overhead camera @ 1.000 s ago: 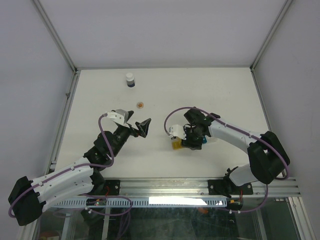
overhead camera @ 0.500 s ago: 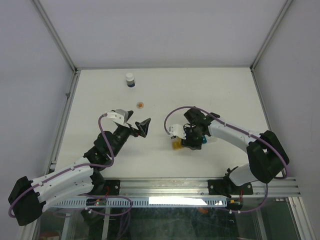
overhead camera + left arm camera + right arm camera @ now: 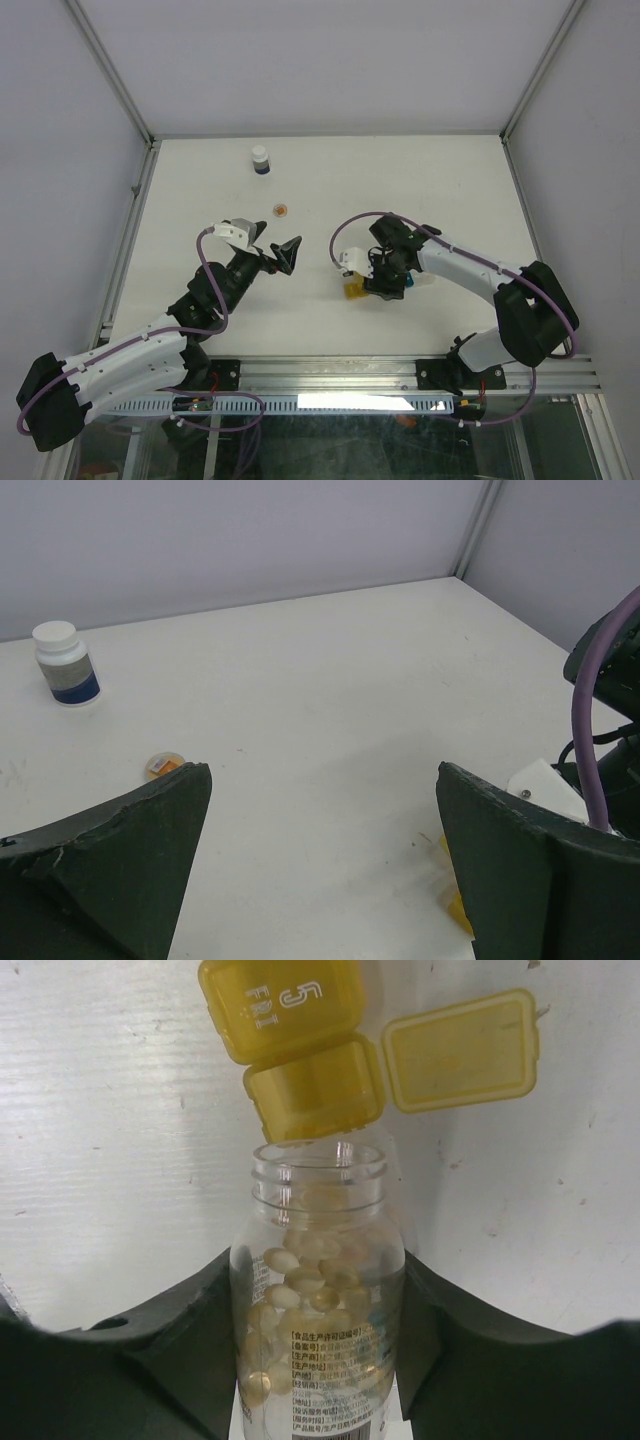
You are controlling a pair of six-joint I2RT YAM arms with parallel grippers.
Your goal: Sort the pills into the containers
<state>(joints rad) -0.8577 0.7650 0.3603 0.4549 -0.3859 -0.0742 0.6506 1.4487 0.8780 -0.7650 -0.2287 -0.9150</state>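
While the left claw (image 3: 322,825) hangs spread wide above the table (image 3: 330,680), the right claw (image 3: 318,1330) clamps a clear pill bottle (image 3: 318,1250), whose open mouth points at the lid-open yellow container (image 3: 312,1088) just beyond that claw.

Your overhead camera looks down from above the near edge, taking in the whole table (image 3: 400,180). The left wrist camera skims low toward the far edge; the right one stares steeply down, close. All three share the yellow container (image 3: 280,1005).
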